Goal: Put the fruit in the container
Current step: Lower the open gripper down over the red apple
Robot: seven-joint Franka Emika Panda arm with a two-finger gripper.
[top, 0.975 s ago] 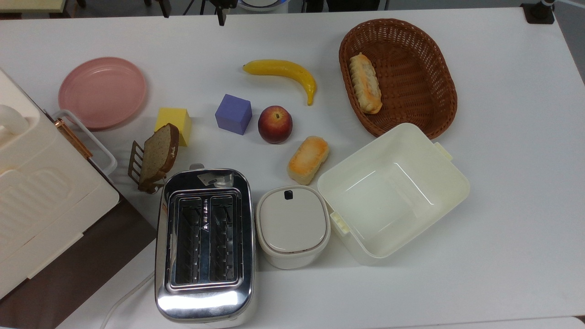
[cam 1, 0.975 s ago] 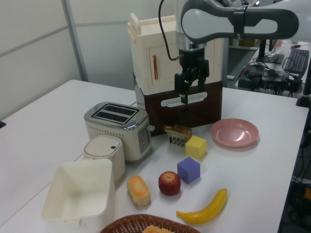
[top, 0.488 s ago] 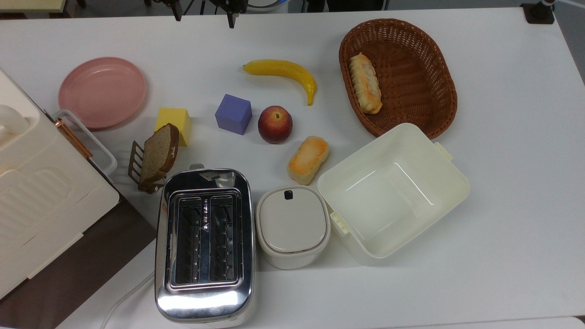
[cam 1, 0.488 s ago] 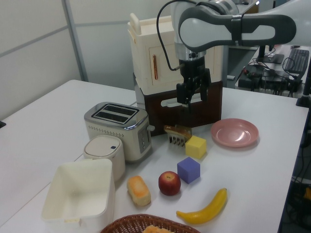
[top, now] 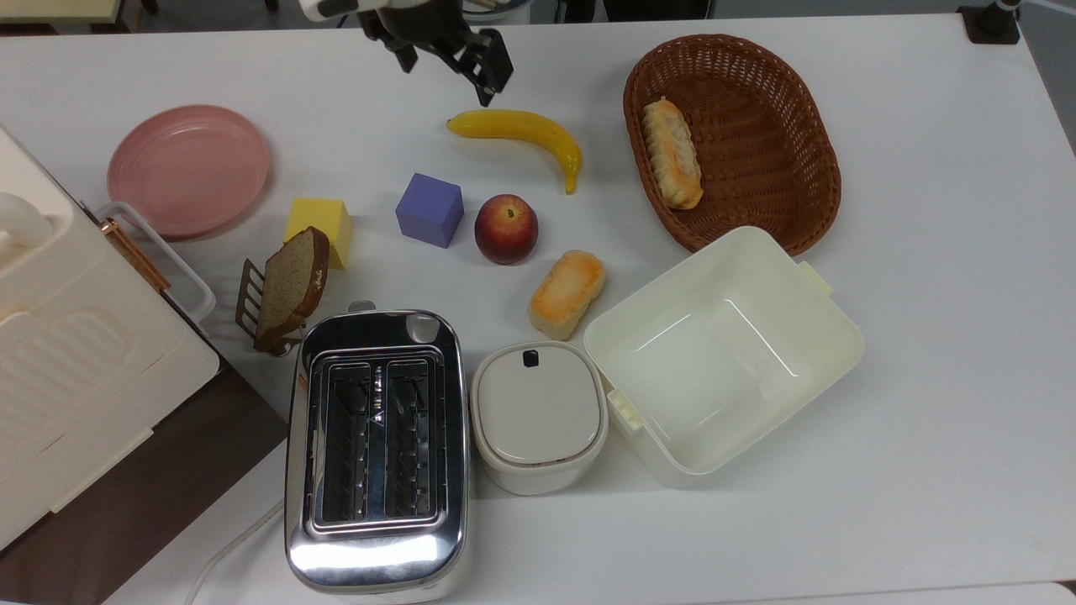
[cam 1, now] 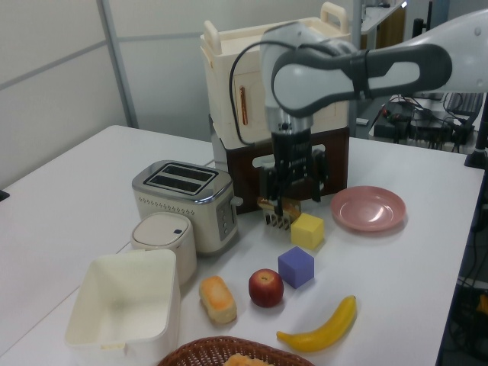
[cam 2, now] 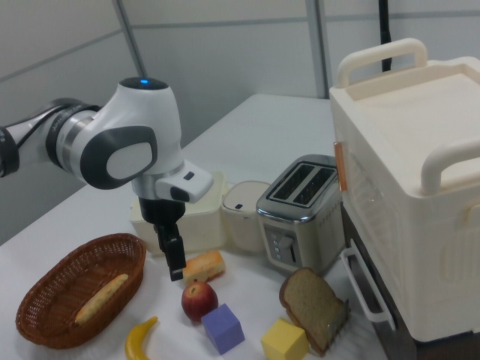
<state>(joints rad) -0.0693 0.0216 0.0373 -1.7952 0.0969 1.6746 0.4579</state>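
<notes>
The tool (top: 445, 63) hangs above the bench (top: 925, 378) near its far edge in the top view, fingers spread apart and holding nothing, close to the banana (top: 521, 134). The fruit (top: 506, 228) sits on the bench toward the middle, between the purple cube (top: 429, 210) and a bread roll (top: 567, 292). The container (top: 723, 357) stands open just beyond that roll, beside the wicker basket (top: 740, 126).
</notes>
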